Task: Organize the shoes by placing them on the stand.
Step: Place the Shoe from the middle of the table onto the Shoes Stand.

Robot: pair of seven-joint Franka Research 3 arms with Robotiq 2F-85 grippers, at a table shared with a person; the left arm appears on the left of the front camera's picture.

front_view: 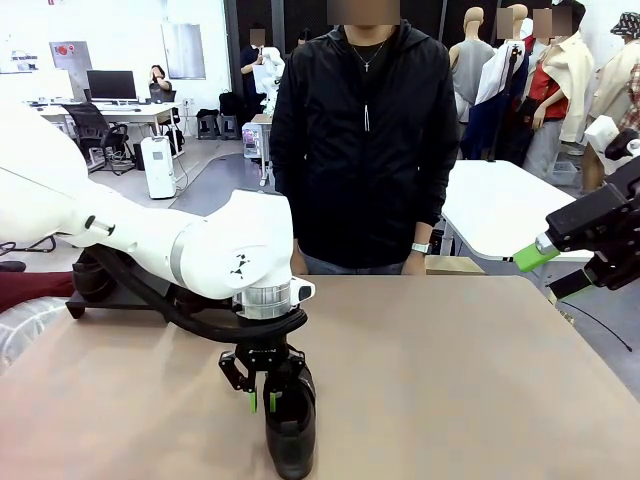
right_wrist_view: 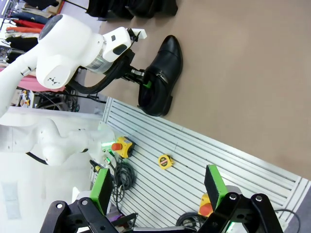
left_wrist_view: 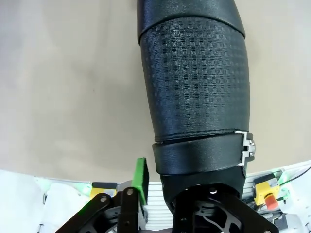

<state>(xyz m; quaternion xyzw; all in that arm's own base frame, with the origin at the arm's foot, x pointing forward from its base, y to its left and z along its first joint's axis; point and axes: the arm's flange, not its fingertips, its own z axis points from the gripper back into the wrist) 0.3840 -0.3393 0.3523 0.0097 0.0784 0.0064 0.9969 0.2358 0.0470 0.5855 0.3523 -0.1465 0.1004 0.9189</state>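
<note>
Your left gripper (front_view: 262,397) is down at the near edge of the table (front_view: 450,370), its fingers set around the collar of a black shoe (front_view: 290,430). In the left wrist view one green pad (left_wrist_view: 141,178) sits just beside the shoe's opening while the other finger is hidden behind the leather, so you cannot tell whether the jaws are actually pressing on it or only straddling it. That shoe (left_wrist_view: 194,87) stands upright on its sole on the table, a higher-cut one with a perforated upper and a strap with a metal buckle (left_wrist_view: 245,148), its toe pointing away from the gripper. In the right wrist view the same shoe (right_wrist_view: 163,73) lies close to the table's near edge, with more dark shoes (right_wrist_view: 131,8) bunched at the table's far left corner. Your right gripper (front_view: 560,270) hangs above the table's right edge, well apart from the shoe, its green-padded fingers (right_wrist_view: 216,182) spread wide with nothing between them. A person in a black jacket (front_view: 360,130) stands at the table's far side.
</note>
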